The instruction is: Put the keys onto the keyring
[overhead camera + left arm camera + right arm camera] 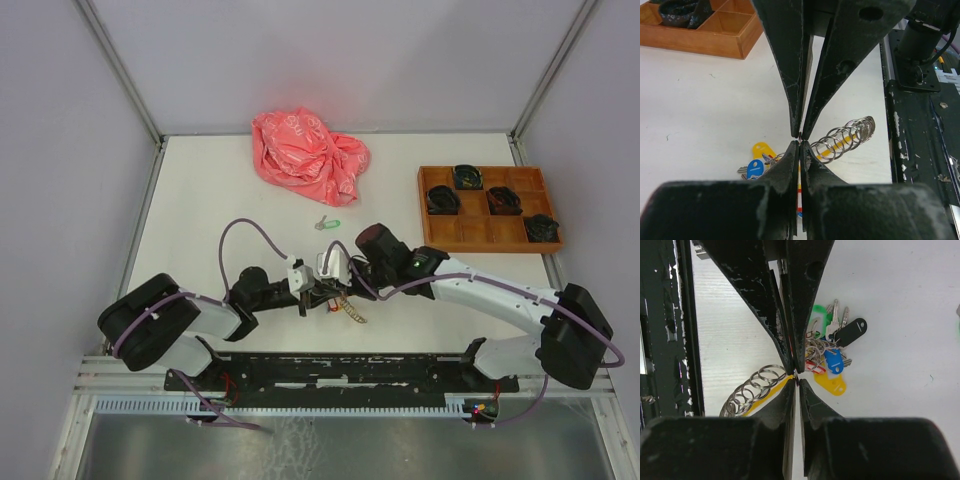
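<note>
Left gripper [800, 136], closed, and right gripper [796, 372], jaws near-touching, grip unclear, are hovering together over the keyring [845, 137] at the table's [200, 200] near edge, apparently threading; green-tag key [327, 224] likely needing fetching next.

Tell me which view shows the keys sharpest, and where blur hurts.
Right wrist: bunch of keys with coloured plastic tags sharp, evenly lit; bottom edge blurred. Left wrist: row of silver wire rings crisp, slight glints. Top external: soft light, green-tagged silver key tiny.
</note>
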`<act>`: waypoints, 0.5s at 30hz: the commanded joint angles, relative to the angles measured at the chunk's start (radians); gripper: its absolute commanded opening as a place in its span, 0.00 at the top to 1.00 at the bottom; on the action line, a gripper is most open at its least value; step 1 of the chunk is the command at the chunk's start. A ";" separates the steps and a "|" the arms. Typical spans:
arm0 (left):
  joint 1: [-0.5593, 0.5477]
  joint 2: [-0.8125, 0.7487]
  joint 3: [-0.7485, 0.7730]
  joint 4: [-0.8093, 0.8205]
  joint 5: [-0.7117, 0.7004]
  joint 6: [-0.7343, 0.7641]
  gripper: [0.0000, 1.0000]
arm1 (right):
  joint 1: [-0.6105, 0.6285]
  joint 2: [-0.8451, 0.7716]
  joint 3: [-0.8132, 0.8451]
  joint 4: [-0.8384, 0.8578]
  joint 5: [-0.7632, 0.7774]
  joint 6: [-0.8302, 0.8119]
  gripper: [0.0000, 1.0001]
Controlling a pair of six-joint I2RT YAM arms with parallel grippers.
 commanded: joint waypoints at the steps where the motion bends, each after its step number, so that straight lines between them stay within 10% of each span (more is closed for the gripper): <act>1: -0.004 -0.019 -0.022 0.092 -0.030 0.003 0.97 | -0.008 -0.083 -0.039 0.120 -0.023 0.053 0.85; 7: -0.003 -0.016 -0.067 0.226 -0.070 -0.039 0.97 | -0.077 -0.182 -0.175 0.289 -0.091 0.158 0.55; 15: -0.002 -0.004 -0.071 0.304 -0.045 -0.074 0.97 | -0.178 -0.247 -0.390 0.684 -0.161 0.246 0.55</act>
